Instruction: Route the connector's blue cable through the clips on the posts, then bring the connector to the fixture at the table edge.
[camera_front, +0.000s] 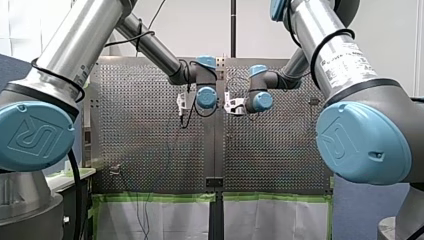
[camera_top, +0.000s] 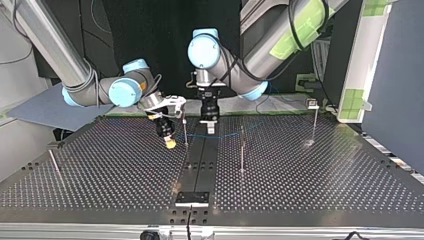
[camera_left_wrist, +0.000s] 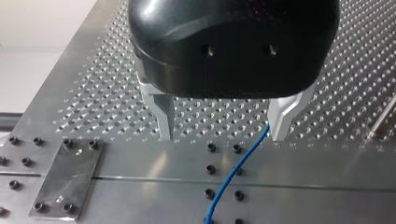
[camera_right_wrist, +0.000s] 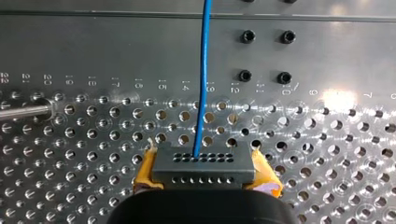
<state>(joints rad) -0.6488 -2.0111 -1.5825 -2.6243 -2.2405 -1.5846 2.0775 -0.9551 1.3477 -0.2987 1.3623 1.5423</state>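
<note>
UR logo on cap (camera_front: 35, 135), numbers on table (camera_right_wrist: 140, 51)

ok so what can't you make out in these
Right wrist view: my right gripper's yellow pads are partly hidden behind the connector; the blue cable runs out of frame.
Left wrist view: whether the cable touches a finger of my open left gripper is unclear.
Top view: the posts' tops are too small to show any cable clipped in.
Front view: both grippers' fingers too small.

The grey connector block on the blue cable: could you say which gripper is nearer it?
Right: my right gripper holds the grey connector block between yellow pads; my left gripper stands open farther along the blue cable.
</note>
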